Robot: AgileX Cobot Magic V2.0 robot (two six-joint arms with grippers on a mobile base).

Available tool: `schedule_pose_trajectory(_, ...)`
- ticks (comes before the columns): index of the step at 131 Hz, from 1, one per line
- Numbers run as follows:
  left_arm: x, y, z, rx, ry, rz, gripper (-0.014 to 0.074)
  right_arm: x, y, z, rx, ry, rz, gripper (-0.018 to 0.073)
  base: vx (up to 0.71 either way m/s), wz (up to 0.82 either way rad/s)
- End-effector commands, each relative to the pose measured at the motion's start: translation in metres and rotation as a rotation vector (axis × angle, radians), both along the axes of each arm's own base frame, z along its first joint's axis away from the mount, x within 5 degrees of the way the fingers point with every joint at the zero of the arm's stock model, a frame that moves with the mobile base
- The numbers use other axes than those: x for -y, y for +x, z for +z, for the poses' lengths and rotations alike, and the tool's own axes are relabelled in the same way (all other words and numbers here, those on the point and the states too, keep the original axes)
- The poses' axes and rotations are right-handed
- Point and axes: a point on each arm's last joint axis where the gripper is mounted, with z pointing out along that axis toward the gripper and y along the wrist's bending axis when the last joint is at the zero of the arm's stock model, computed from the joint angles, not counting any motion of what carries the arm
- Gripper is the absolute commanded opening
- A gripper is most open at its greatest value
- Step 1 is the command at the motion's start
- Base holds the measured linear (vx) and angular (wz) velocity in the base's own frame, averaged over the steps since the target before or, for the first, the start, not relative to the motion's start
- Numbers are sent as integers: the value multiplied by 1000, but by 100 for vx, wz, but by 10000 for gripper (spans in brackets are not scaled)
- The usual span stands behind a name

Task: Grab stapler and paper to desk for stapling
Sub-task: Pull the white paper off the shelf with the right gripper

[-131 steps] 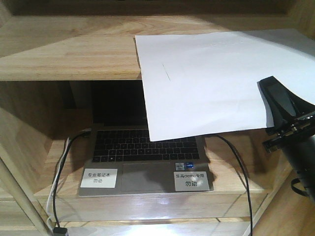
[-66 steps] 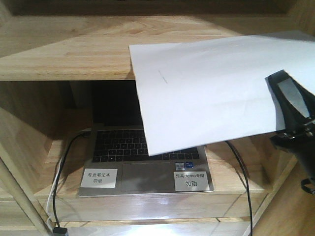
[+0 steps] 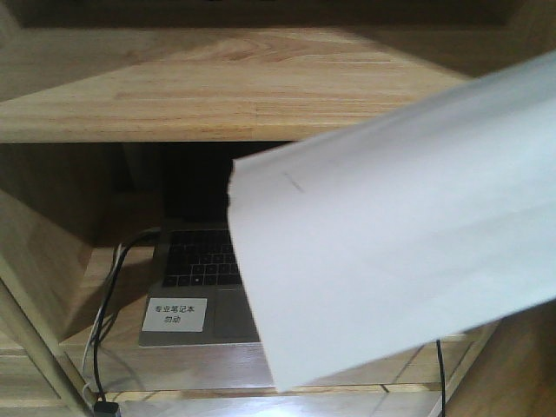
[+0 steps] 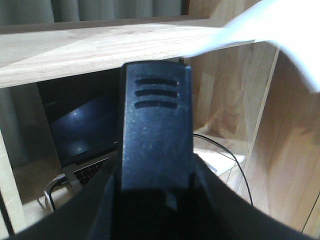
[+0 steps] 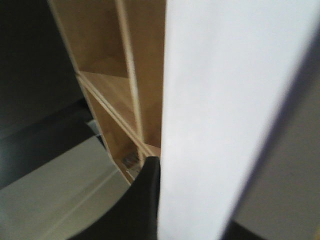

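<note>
Paper (image 3: 391,234) hangs tilted in the air, hiding the right part of laptop (image 3: 195,261). Right claw (image 5: 195,210) is clamped on the paper's edge. Left claw (image 4: 157,140): closed.

Office nook (labelled laptop (image 3: 198,261), wooden shelving (image 3: 217,87))

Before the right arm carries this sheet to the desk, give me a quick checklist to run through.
1. Lifted paper: ok, hangs tilted before the shelf board.
2. Grip: ok, right gripper shut on paper, jaws flanking its edge.
3. Clearance below: cannot tell, paper hides most of the laptop.
4. Held stapler: cannot tell, left wrist view shows only a black ridged part.
5. Sight of desk: not ok, in no view.
</note>
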Motion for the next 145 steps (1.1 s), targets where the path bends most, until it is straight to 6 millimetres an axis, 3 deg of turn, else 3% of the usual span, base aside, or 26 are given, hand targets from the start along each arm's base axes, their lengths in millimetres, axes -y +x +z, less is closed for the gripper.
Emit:
schedule_pose_trajectory(1,0,1,17,88,-77,-1,-6,8,-12,18,116,71,-11,-6,0,0)
schedule_pose_trajectory(65,0,1,17,88,-77,-1,-6,38,-31,29,168,162,-166,-6,0,0)
schedule_pose_trajectory(145,0,1,17,88,-77,-1,-6,42,-53,29,176,114,-221,-2,0,0)
